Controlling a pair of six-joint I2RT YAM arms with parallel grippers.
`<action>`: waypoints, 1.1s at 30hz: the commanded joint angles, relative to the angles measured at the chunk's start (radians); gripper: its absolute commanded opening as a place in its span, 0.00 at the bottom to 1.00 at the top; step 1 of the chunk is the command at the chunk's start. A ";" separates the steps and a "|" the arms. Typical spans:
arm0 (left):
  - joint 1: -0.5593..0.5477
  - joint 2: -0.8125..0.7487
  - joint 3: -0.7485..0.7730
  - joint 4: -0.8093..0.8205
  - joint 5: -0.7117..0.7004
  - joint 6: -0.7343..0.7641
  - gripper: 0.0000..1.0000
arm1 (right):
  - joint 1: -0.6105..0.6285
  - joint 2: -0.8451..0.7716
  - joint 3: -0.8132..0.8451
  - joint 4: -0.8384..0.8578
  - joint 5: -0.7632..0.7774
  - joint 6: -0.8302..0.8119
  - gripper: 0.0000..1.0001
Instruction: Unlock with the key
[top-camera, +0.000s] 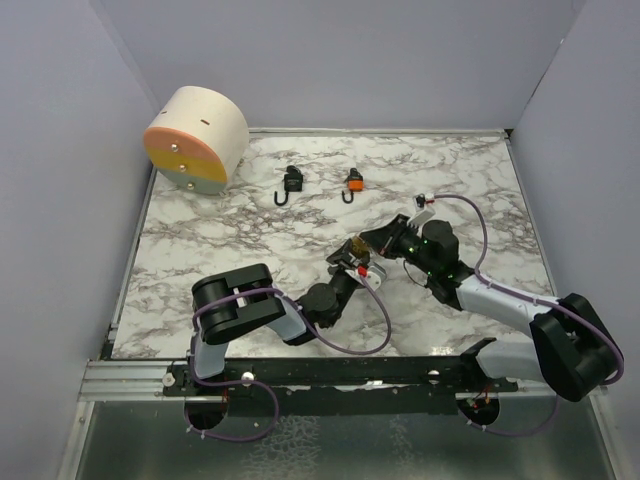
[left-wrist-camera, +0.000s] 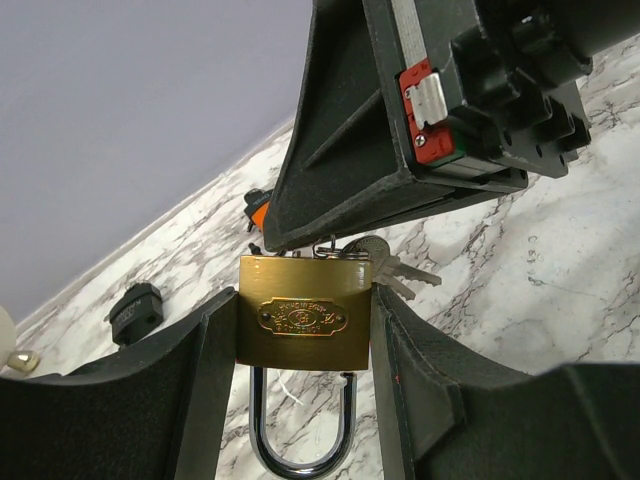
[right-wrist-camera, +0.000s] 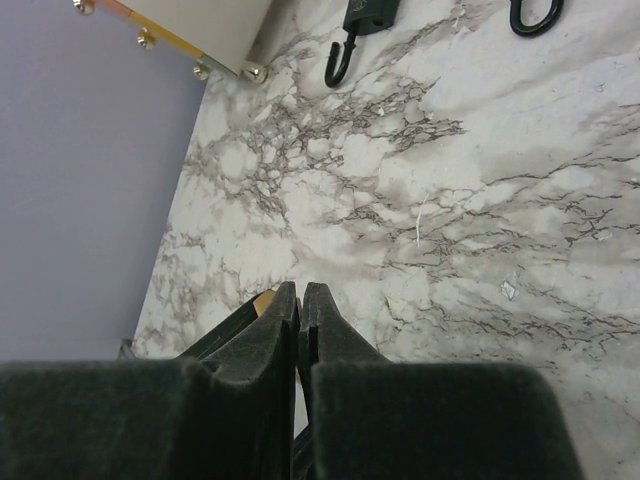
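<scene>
A brass padlock (left-wrist-camera: 305, 315) sits upside down between my left gripper's (left-wrist-camera: 305, 298) two pads, which are shut on its sides. Its steel shackle (left-wrist-camera: 300, 440) hangs below; the notched end of its right leg shows just under the body. In the top view the padlock (top-camera: 356, 252) is held above the table's middle by the left gripper (top-camera: 350, 264). My right gripper (top-camera: 372, 241) meets it from the right, and its fingers (right-wrist-camera: 300, 292) are pressed together at the keyhole end. The key in the lock is hidden by them. Spare keys (left-wrist-camera: 405, 272) on the ring hang beside.
A cream drum with an orange and yellow face (top-camera: 195, 138) stands at the back left. A small black lock with a hook (top-camera: 291, 183) and an orange one (top-camera: 353, 182) lie on the marble behind the arms. Grey walls enclose the table.
</scene>
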 joint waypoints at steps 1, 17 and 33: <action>-0.015 -0.017 0.047 0.254 0.053 -0.014 0.00 | 0.037 0.008 0.027 -0.057 -0.123 0.016 0.01; 0.063 -0.156 -0.081 0.089 0.007 -0.254 0.00 | -0.018 -0.073 0.257 -0.202 -0.003 -0.165 0.58; 0.262 -0.504 0.023 -0.529 0.072 -0.844 0.00 | -0.076 -0.155 0.175 -0.399 0.028 -0.413 0.65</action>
